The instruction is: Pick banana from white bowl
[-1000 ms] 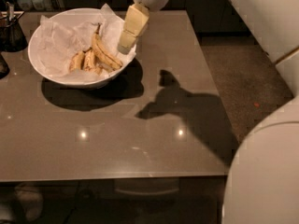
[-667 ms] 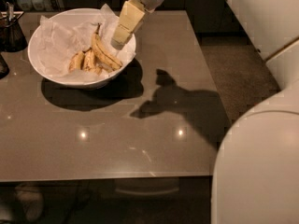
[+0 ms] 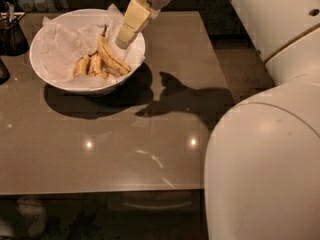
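Note:
The white bowl (image 3: 50, 76) stands at the table's back left, lined with crinkled white paper. The banana (image 3: 111, 56) lies in its right half, long, curved and yellow, stem pointing to the back. Short stubby banana pieces (image 3: 90, 65) lie just left of it. My gripper (image 3: 122, 42) hangs over the bowl's right rim, just above and right of the banana's stem end, tilted down to the left. It holds nothing that I can see.
A dark glass container (image 3: 11, 34) with utensils stands left of the bowl at the table's back edge. The glossy brown table (image 3: 150, 144) stretches forward and right. My white arm body (image 3: 270, 134) fills the right side of the view.
My gripper has moved left, further over the bowl's right rim and closer to the banana. The bowl and banana have not moved.

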Available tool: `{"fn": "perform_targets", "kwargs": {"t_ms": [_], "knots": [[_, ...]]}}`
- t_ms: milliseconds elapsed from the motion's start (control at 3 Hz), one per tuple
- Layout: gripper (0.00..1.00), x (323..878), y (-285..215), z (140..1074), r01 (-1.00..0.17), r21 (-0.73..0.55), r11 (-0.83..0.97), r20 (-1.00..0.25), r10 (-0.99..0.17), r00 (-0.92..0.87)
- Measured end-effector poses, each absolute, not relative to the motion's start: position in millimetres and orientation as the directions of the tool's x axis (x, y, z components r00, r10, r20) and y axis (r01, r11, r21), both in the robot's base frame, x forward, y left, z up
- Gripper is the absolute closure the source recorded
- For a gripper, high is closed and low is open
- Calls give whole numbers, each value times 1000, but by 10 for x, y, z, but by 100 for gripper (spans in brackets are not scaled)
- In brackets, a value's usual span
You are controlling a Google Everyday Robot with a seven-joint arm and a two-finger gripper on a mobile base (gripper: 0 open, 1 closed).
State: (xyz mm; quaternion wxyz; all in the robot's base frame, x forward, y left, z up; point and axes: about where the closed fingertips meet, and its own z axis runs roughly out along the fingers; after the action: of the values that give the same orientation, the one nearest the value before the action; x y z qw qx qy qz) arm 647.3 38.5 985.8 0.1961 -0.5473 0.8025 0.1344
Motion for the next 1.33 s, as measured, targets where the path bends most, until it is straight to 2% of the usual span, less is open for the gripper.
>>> {"fn": "perform_targets", "kwargs": {"t_ms": [333, 1000, 1333], "knots": [[20, 6533, 477, 9838, -940, -3, 342, -459, -836, -302], [22, 6618, 606, 9740, -950, -27, 310, -423, -865, -270], [28, 6716, 706, 9599, -950, -62, 305, -355, -897, -265]]}}
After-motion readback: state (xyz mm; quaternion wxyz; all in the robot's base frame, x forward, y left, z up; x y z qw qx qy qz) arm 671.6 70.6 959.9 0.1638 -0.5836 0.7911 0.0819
